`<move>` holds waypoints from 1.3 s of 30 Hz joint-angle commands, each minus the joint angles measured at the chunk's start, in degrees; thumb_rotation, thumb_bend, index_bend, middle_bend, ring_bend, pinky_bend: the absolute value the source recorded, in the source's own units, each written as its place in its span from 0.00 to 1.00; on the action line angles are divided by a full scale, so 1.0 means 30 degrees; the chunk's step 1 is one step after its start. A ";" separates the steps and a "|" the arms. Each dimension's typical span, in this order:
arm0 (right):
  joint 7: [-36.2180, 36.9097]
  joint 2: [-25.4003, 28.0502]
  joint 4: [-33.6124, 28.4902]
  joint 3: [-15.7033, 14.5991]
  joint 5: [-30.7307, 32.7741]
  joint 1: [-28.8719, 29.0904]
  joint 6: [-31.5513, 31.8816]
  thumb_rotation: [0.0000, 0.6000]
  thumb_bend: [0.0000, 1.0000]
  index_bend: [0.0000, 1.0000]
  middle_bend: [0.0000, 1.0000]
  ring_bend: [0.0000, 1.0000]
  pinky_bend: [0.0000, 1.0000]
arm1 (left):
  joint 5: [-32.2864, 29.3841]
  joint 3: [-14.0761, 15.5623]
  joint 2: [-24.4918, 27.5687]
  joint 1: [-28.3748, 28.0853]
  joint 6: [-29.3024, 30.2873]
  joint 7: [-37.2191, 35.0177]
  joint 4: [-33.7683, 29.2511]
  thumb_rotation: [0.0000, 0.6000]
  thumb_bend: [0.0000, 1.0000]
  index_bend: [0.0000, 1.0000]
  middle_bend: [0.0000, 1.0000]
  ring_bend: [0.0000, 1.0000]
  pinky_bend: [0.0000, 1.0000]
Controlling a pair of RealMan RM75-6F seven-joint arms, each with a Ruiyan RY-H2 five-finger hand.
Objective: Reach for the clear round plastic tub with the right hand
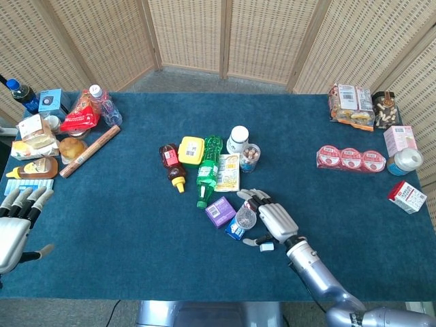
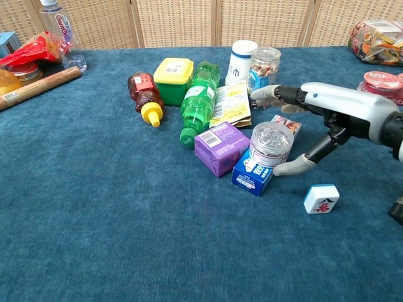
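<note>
The clear round plastic tub (image 2: pixel 271 143) stands upright on a blue box (image 2: pixel 250 175) in the middle cluster; the head view shows the tub (image 1: pixel 245 218) too. My right hand (image 2: pixel 332 112) is just to the tub's right, open with fingers spread. Its fingers (image 2: pixel 267 94) reach over the space behind the tub, and its thumb (image 2: pixel 291 167) lies low by the tub's right side. Whether the thumb touches the tub is unclear. In the head view the right hand (image 1: pixel 268 219) sits against the tub's right. My left hand (image 1: pixel 16 221) hovers open at the table's near left edge.
A purple box (image 2: pixel 220 148), a green bottle (image 2: pixel 198 100) and a leaflet (image 2: pixel 230 104) lie left of the tub. A red-white packet (image 2: pixel 288 123) lies behind it. A white mahjong tile (image 2: pixel 321 198) sits under the right wrist. A jar (image 2: pixel 264 66) and a white bottle (image 2: pixel 240 60) stand further back.
</note>
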 commanded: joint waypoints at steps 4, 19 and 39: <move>0.0505 -0.0725 0.0980 -0.0209 -0.0326 -0.0005 0.0462 1.00 0.00 0.00 0.00 0.00 0.00 | 0.0002 0.0000 0.0050 0.0020 0.0039 -0.0112 -0.0029 1.00 0.00 0.00 0.00 0.00 0.00; 0.1811 -0.1530 0.2635 -0.0644 -0.1571 -0.0290 0.1799 1.00 0.00 0.35 0.56 0.28 0.45 | -0.0013 0.0008 0.0060 0.0002 0.0004 -0.0164 -0.0019 1.00 0.00 0.00 0.00 0.00 0.00; 0.0095 -0.0079 -0.0027 0.0123 -0.1835 -0.0125 0.2926 1.00 0.01 0.40 0.61 0.32 0.49 | 0.0126 0.0029 0.0029 -0.0045 -0.0038 -0.0293 -0.0053 1.00 0.00 0.00 0.00 0.00 0.00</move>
